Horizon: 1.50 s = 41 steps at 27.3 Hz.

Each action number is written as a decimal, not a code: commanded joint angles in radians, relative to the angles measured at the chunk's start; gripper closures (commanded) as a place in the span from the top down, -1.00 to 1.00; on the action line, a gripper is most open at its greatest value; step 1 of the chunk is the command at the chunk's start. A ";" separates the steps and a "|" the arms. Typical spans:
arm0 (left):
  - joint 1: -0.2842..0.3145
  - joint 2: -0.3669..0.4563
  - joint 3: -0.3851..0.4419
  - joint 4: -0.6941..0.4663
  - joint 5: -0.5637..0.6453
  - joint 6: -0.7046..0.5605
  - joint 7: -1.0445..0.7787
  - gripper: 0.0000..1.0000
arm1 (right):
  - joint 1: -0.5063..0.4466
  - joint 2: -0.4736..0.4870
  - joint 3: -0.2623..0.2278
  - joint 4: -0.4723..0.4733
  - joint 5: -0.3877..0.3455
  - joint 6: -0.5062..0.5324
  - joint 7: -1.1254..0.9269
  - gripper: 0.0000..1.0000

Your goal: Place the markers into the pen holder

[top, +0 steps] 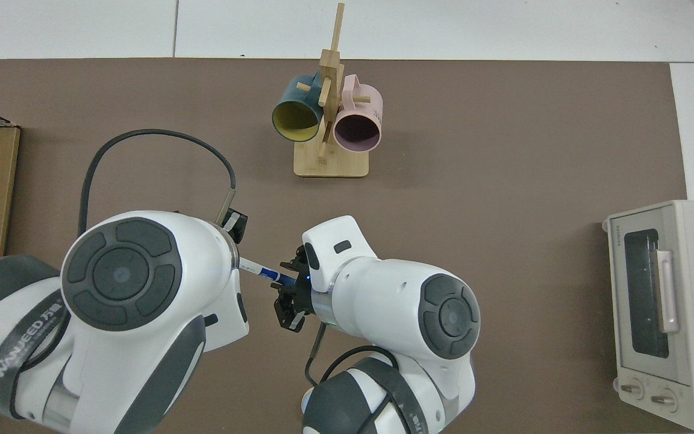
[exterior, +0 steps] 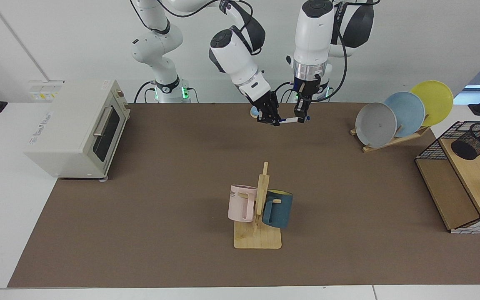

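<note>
**Marker held in mid-air between both grippers**

The marker is held level above the far middle of the mat, clear of the surface.

- The left gripper is hung straight down from its arm. It is clamped on the marker near one end, and a short blue tip is seen sticking out past it.
- The right gripper is angled in from the other side, at the capped end. In the top view its fingers are seen spread on either side of the blue cap, so it is read as released.
- In the top view the marker is seen bridging the two wrists. The left gripper itself is hidden there under its own arm. The right gripper is visible.

The holder is tilted on the basket at the facing view's right edge, well apart from the marker.

Other items, none touched:
- The toaster oven is at the facing view's left.
- The mug rack is near the middle, with a pink mug and a blue mug hung on it.
- Three plates are stood on a stand, far right in the facing view.
</note>
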State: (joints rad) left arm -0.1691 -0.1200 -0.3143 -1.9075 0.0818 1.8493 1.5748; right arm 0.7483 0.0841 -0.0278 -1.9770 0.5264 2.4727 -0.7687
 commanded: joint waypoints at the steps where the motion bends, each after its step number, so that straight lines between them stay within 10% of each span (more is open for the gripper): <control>1: 0.005 -0.027 0.009 -0.030 -0.007 -0.007 0.001 -1.00 | -0.001 -0.001 -0.006 0.006 -0.020 -0.011 0.035 1.00; 20: 0.007 -0.013 0.311 0.033 0.268 -0.045 0.011 -1.00 | -0.065 -0.069 -0.020 -0.049 -0.026 -0.041 0.055 1.00; 24: 0.002 -0.007 0.389 0.070 0.396 -0.032 0.013 -1.00 | -0.127 -0.093 -0.024 -0.037 -0.043 -0.104 0.149 1.00; 32: 0.005 0.008 0.515 0.110 0.608 -0.024 0.039 -1.00 | -0.250 -0.122 -0.024 0.085 -0.348 -0.322 0.478 1.00; 41: 0.014 0.013 0.664 0.110 0.720 0.128 0.129 -1.00 | -0.403 -0.127 -0.027 0.190 -0.353 -0.612 0.641 1.00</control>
State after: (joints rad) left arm -0.1573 -0.1203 0.2798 -1.8091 0.7647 1.8897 1.6276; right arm 0.4312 -0.0527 -0.0673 -1.8239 0.1954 1.9852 -0.2224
